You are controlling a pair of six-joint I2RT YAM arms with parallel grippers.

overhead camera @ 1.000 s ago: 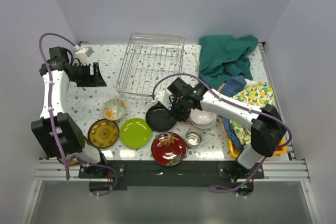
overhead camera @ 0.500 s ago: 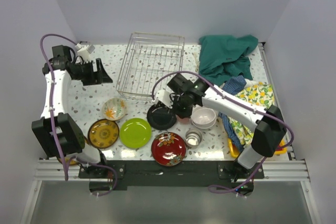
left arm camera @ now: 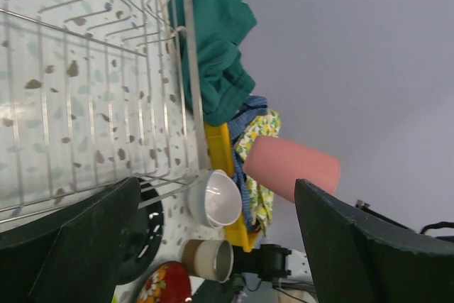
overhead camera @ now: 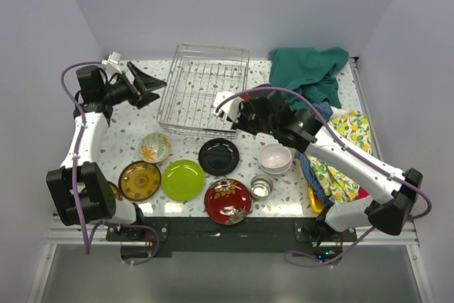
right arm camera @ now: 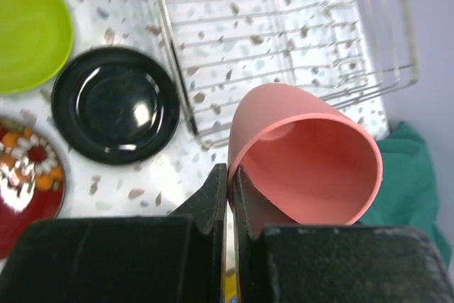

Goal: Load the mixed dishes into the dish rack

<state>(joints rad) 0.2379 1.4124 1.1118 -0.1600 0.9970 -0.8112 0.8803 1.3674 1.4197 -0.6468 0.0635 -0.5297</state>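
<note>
Cup [right arm camera: 305, 154], salmon-pink, is hanging tilted in my right gripper [right arm camera: 230, 175], jaws clenching its rim, above the table [overhead camera: 124, 143] by the dish rack's [overhead camera: 202, 90] near right corner. My left gripper [overhead camera: 151, 89] is hovering beside the rack's left side, jaws spread wide.

The dish rack [overhead camera: 206, 86] lies open from above. The left claw [overhead camera: 157, 91] hangs just beside its left rim. The pink cup [right arm camera: 305, 154] hangs by its near right corner, the black plate [overhead camera: 218, 156] just before its near wall.
</note>
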